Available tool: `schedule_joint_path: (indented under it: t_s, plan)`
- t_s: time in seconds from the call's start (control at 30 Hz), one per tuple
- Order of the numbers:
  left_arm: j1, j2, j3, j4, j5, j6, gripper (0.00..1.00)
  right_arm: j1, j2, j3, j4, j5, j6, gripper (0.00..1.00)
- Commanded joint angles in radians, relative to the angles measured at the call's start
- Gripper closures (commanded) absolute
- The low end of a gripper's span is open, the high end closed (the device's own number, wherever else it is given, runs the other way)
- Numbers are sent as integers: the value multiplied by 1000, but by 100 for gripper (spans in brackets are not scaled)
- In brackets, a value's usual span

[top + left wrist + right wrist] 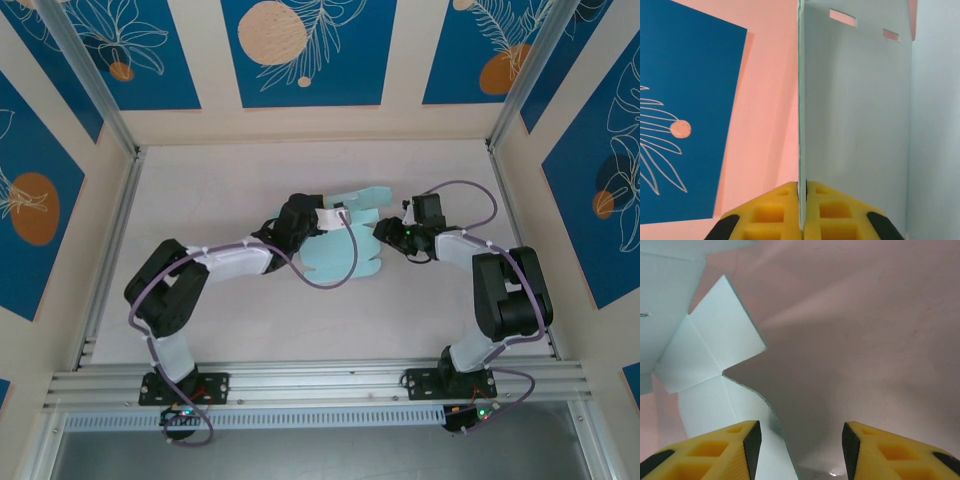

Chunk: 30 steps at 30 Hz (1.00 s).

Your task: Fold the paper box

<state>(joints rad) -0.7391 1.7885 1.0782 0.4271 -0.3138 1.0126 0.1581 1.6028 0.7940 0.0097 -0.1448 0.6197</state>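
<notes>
While the left end effector (305,217) sits clenched on an edge of the paper box (345,250), that panel stands upright between its yellow fingers (775,212) in the left wrist view, with two slots (842,18) near its top edge. The box is mid-bench (230,170), a partly folded sheet, scalloped tabs on its near side. The right end effector (385,231) is just beside the box's right edge, released, jaws apart, nothing between them. A creased flap lies next to one finger (715,452).
</notes>
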Motion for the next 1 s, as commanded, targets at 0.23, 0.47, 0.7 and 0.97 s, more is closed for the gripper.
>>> schedule_joint_path:
  t_s: [0.23,0.47,0.7,0.97]
  plan:
    - [52,-32,54,-180,141,-95,100,-38,-11,-35,268,-188,15,50]
    - [55,-30,57,-176,143,-99,100,-49,12,-27,272,-162,24,43]
    - [57,-32,65,-173,151,-119,100,-43,54,-56,333,-174,67,42]
    - [58,-31,73,-175,156,-128,100,-23,92,-62,358,-178,83,42]
